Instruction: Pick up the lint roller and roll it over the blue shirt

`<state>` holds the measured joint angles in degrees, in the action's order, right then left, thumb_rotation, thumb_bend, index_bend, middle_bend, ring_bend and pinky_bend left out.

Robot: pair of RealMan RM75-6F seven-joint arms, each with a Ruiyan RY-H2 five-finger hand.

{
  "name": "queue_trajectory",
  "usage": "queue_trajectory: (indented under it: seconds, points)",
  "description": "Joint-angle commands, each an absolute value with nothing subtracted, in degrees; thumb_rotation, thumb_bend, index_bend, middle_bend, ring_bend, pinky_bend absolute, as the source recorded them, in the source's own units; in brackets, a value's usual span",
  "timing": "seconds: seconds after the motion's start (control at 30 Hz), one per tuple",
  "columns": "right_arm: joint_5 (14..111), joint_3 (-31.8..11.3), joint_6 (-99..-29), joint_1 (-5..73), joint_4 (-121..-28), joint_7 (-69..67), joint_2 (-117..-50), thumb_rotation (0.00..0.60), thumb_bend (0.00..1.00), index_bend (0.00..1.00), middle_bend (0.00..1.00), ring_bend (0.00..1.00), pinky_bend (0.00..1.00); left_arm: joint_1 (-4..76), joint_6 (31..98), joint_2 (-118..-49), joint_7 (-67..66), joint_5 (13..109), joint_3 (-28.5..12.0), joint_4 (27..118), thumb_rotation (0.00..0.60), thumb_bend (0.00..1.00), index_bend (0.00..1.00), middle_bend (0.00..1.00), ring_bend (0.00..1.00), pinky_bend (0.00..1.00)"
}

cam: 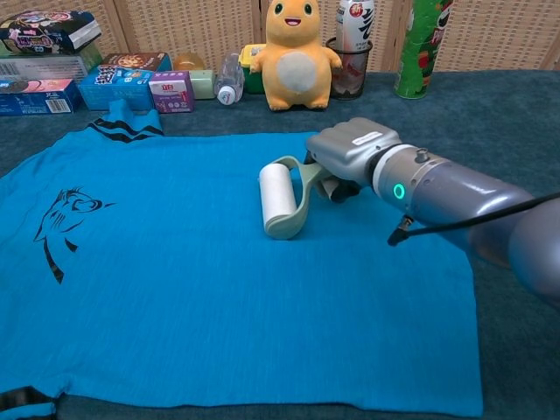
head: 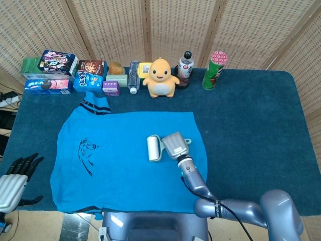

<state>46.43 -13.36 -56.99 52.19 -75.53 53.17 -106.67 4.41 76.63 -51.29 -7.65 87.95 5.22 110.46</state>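
The blue shirt lies flat on the dark blue table, with a black drawing on its left part. My right hand holds the handle of the lint roller. Its white roll rests over the shirt's right half, a little right of the middle. My left hand hangs off the table's front left corner with its dark fingers apart and nothing in it; the chest view does not show it.
Along the back edge stand snack boxes, a small purple box, a clear bottle, an orange plush toy, a drink bottle and a green can. A folding wicker screen closes the back.
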Motion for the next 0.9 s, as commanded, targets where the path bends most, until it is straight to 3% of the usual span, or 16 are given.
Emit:
queue_trajectory:
  seconds: [0.03,0.43,0.9]
  points:
    - [47.62,-12.15,-57.37,51.81,-74.14,51.62,-107.28,0.600,1.00,0.53,0.71,0.82,1.00,4.48,76.52,-51.28,-7.58,88.02,5.26,110.42,0.600,0.09,0.00,0.00,0.00,0.01]
    - [58.58,-6.30,-59.67,46.89,-65.57,41.47,-104.28,0.600,1.00,0.53,0.71,0.82,1.00,4.50,76.46,-51.78,-8.82,87.52,5.18,110.64,0.600,0.09,0.00,0.00,0.00,0.01]
    - [62.59,-5.89,-58.63,43.77,-57.49,33.62,-101.19,0.600,1.00,0.53,0.71,0.82,1.00,4.58,76.10,-52.33,-10.45,87.08,5.29,111.08,0.600,0.09,0.00,0.00,0.00,0.01]
